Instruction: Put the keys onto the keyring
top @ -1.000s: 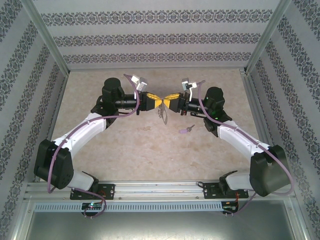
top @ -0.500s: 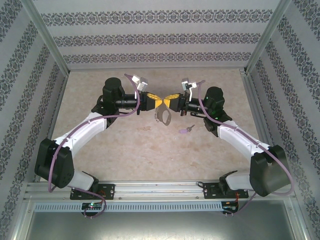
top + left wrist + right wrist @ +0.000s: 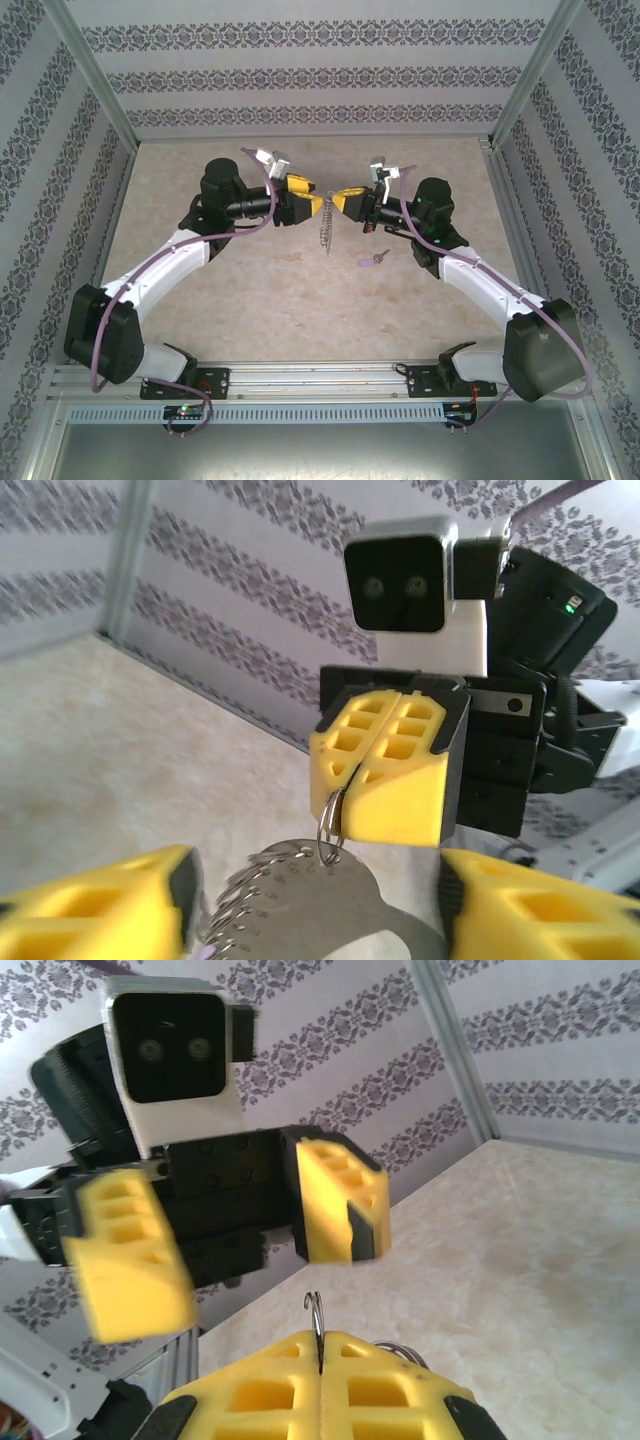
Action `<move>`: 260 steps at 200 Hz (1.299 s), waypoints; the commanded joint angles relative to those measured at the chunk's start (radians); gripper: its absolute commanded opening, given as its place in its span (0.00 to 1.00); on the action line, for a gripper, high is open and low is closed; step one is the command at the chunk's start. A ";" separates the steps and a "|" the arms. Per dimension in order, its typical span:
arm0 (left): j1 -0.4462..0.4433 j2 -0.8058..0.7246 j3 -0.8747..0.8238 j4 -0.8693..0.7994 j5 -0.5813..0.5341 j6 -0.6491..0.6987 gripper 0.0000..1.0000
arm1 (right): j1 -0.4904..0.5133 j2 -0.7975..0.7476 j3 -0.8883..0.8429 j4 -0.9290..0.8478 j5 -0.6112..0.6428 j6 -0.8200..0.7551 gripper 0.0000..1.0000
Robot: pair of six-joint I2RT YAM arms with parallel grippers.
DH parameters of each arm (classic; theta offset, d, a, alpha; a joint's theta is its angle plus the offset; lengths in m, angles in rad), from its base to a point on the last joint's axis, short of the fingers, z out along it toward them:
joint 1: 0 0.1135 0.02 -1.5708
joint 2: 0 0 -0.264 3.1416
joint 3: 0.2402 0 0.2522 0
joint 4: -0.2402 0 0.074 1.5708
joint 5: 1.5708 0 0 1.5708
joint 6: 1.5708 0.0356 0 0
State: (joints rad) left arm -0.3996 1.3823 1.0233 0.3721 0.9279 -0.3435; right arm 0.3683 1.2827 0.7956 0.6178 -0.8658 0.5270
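One pinch holds the keyring aloft, right gripper pressed together on its top loop (left gripper spread beside it), so a slip could drop it near the key on the table

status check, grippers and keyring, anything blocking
Status: left gripper open, either side of the keyring; right gripper shut on its small loop, keyring hanging. The key lies on the table, not threaded. Nothing seen blocking.
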 commanded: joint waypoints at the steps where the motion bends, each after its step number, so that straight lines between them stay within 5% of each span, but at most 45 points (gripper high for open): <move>1: -0.008 -0.067 -0.014 0.030 -0.136 -0.002 0.99 | -0.011 -0.031 -0.012 0.058 0.056 -0.029 0.00; 90: -0.006 -0.199 -0.112 0.104 -0.511 0.060 1.00 | 0.012 -0.008 0.020 0.060 0.050 -0.041 0.00; 145: -0.006 -0.211 -0.050 -0.047 -0.461 0.057 1.00 | 0.030 -0.002 0.024 0.094 0.064 -0.027 0.00; 260: -0.006 -0.176 -0.125 0.213 -0.330 -0.248 0.99 | 0.121 -0.048 0.018 0.233 0.266 0.002 0.00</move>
State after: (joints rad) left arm -0.3992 1.2312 0.9218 0.4644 0.5655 -0.4866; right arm 0.4820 1.2697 0.7898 0.7357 -0.6758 0.5217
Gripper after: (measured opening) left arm 0.998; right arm 0.053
